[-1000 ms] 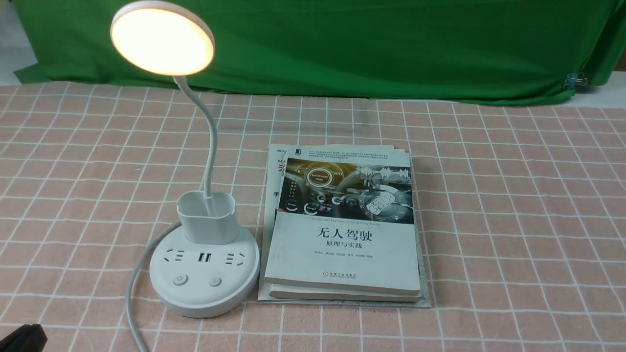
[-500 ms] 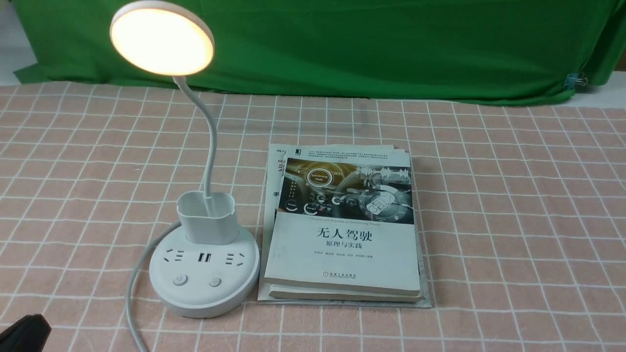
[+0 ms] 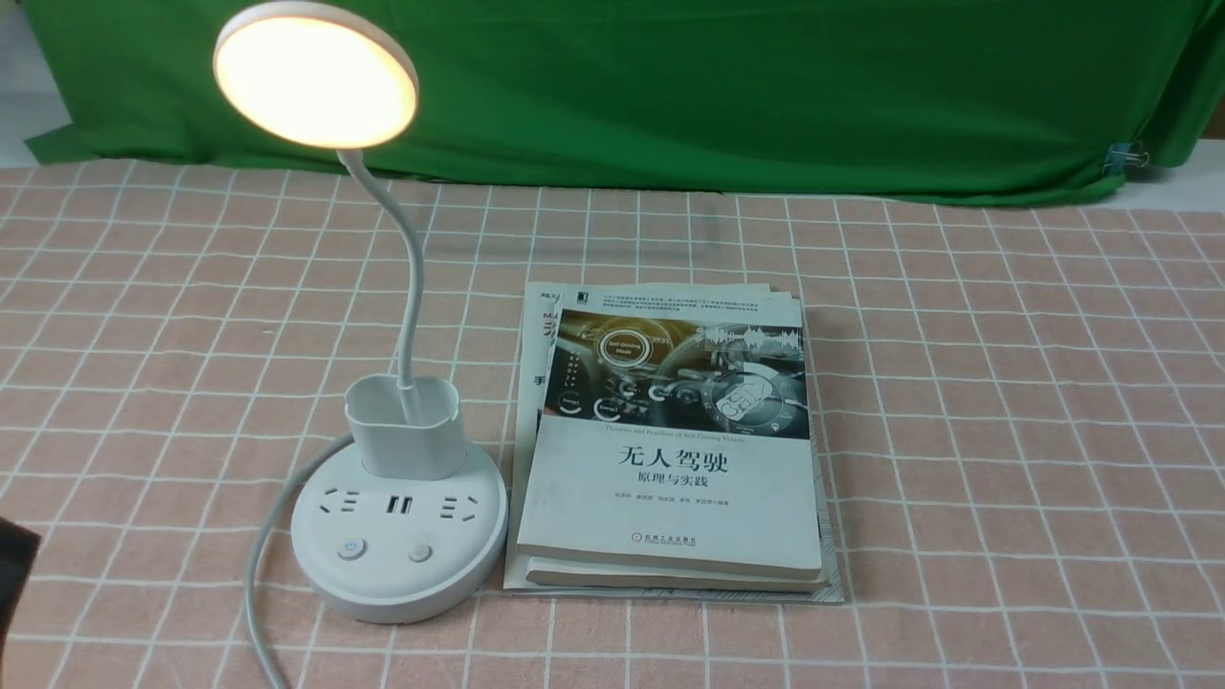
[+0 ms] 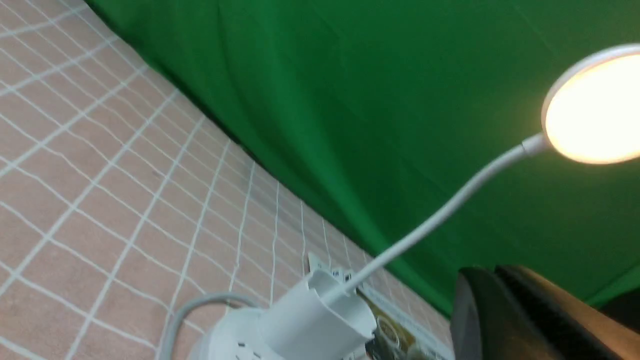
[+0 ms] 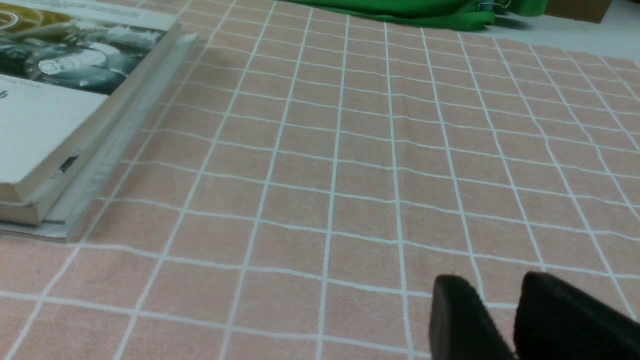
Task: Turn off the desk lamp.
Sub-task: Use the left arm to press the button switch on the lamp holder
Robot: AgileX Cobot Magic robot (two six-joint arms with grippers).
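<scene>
The desk lamp stands at the front left of the table, and its round head (image 3: 316, 77) is lit. Its thin neck rises from a small cup (image 3: 407, 426) on the round base (image 3: 397, 574), which has sockets and two buttons (image 3: 351, 549) facing me. Only a dark part of my left gripper (image 3: 14, 574) shows at the left edge, left of the base and apart from it. In the left wrist view the left gripper (image 4: 492, 272) is shut and empty, with the lit head (image 4: 595, 110) and the cup (image 4: 320, 320) ahead. My right gripper (image 5: 492, 295) hovers over bare cloth, its jaws a little apart and empty.
A stack of books (image 3: 670, 450) lies right beside the lamp base, and shows in the right wrist view (image 5: 60, 100). The lamp's white cable (image 3: 258, 574) runs off the front left. A green cloth (image 3: 718, 86) hangs behind the pink checked tablecloth (image 3: 1005, 431).
The dark part of my left gripper at the left edge has risen. The lamp stays lit and has not moved.
</scene>
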